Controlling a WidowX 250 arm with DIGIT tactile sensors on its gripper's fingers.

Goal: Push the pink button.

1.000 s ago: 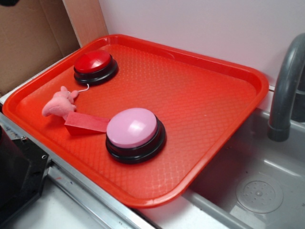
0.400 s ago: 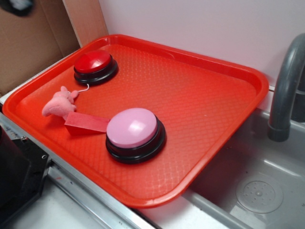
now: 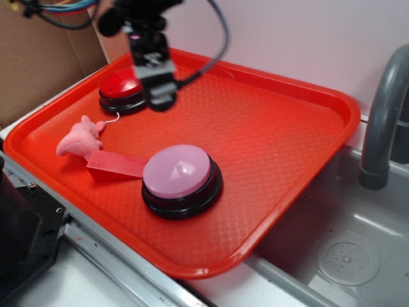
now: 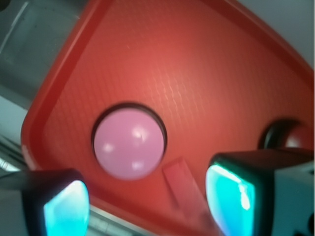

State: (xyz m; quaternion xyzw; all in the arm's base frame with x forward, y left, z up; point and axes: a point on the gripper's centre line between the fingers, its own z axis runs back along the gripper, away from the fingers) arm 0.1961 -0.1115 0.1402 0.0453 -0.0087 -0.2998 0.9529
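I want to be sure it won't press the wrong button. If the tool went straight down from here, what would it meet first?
Probably bare tray, just beside the red button; depth is unclear. The pink button lies nearer the camera.

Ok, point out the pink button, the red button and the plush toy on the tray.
pink button (image 3: 177, 169): exterior view, middle of its pale pink dome.
red button (image 3: 119, 86): exterior view, visible left part of the red dome.
pink plush toy (image 3: 78, 138): exterior view, middle of its body.

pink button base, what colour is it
Glossy black, under the pink button's pale dome; the base shows best in the exterior view.
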